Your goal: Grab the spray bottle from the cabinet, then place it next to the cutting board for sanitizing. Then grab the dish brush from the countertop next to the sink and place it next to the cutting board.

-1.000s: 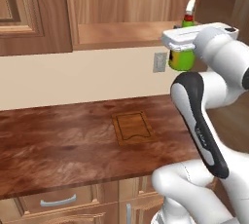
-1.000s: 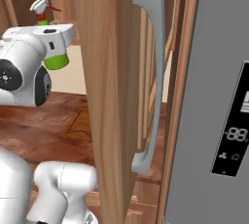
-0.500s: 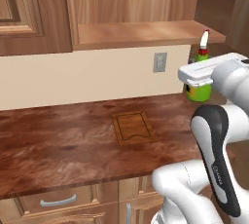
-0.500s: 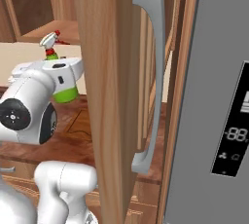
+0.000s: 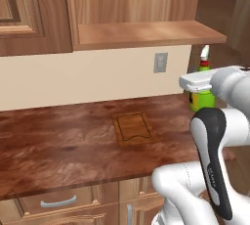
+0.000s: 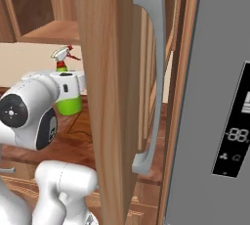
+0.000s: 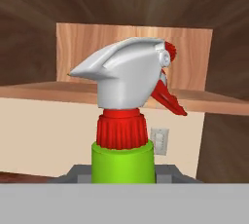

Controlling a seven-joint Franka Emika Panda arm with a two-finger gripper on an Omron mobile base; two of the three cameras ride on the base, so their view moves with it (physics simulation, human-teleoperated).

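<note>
My gripper (image 5: 199,88) is shut on the spray bottle (image 5: 202,98), a green bottle with a red neck and white trigger nozzle. It hangs upright just above the right end of the countertop (image 5: 58,141), below the cabinet's open shelf (image 5: 146,33). The cutting board (image 5: 133,127) lies flat on the counter to the bottle's left, with a gap between them. From the right base view the bottle (image 6: 67,104) pokes out of the white hand (image 6: 68,88). The hand view looks up the bottle (image 7: 124,157) from between the dark fingertips (image 7: 168,172).
A wall outlet (image 5: 160,62) sits on the beige backsplash behind the bottle. Drawers with silver handles (image 5: 58,202) run under the counter. A tall wooden panel (image 6: 107,97) with a long handle and a grey fridge stand close on the right.
The arm has carried the bottle down from shelf height and a little to the right, to just above the counter. The grip on it has stayed the same.
</note>
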